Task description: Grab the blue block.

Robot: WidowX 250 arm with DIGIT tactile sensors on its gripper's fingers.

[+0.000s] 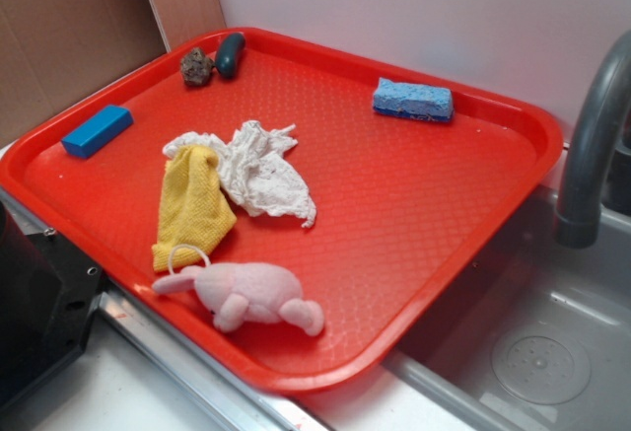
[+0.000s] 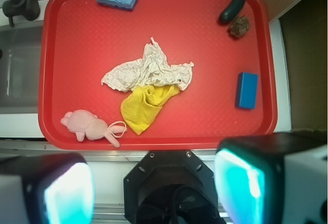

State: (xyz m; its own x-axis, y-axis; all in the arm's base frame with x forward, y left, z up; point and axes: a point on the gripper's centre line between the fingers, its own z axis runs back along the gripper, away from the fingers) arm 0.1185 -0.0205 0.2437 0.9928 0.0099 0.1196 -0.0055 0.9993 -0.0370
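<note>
The blue block (image 1: 97,130) lies flat near the left edge of the red tray (image 1: 424,224); in the wrist view the blue block (image 2: 246,90) sits at the tray's right side. My gripper (image 2: 154,190) hangs high above the near rim of the tray (image 2: 77,39), far from the block. Its two fingers (image 2: 69,193) stand wide apart at the bottom of the wrist view with nothing between them. The exterior view does not show the gripper.
On the tray lie a paler blue sponge (image 1: 412,100), a crumpled white cloth (image 1: 258,170), a yellow cloth (image 1: 192,209), a pink plush bunny (image 1: 246,293), a dark green vegetable (image 1: 229,54) and a brown lump (image 1: 196,66). A sink (image 1: 537,352) and faucet (image 1: 592,145) stand to the right.
</note>
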